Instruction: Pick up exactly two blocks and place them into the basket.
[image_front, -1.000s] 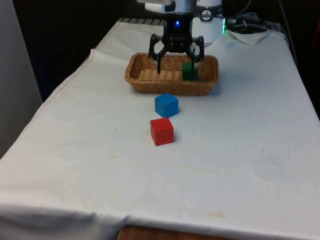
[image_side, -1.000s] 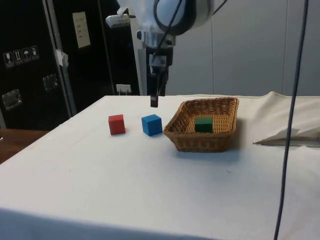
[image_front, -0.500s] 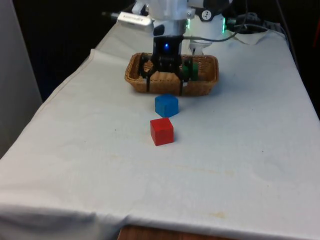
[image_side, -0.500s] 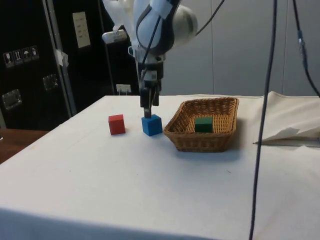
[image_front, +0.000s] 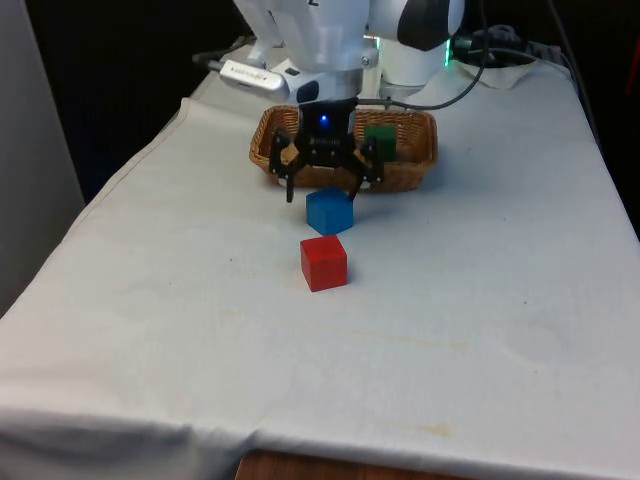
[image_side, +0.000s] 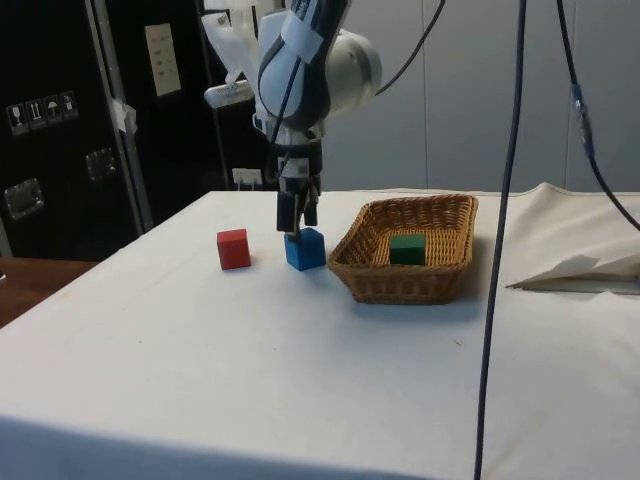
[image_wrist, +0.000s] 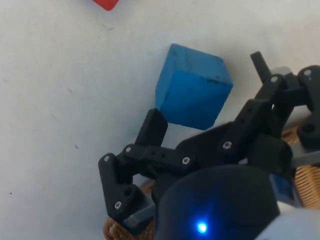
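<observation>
White cloth covered your bench (image_front: 480, 330), with dark cabinets behind it in the side view.

Item 1, basket (image_front: 410, 176): wicker, at the far end of the bench. It held one green block (image_front: 380, 142), resting inside towards the front view's right.

Item 2, blue block (image_front: 330, 211): on the cloth, just in front of the basket and outside it, apart from its wall.

Item 3, red block (image_front: 324, 263): on the cloth, just beyond the blue block on the side away from the basket, not touching it.

Item 4, gripper (image_front: 321, 190): your gripper stood low over the blue block with its jaws spread apart. In the wrist view one fingertip sat at one side of the block and the other at the opposite side; neither pressed the faces, and the block rested on the cloth, so nothing was held.

Tally, as you would judge it: one block of two delivered. Remaining: close on the blue block, lift it, carry it over the rim and release it. You should leave the red block where it lay, or the count overruns.
</observation>
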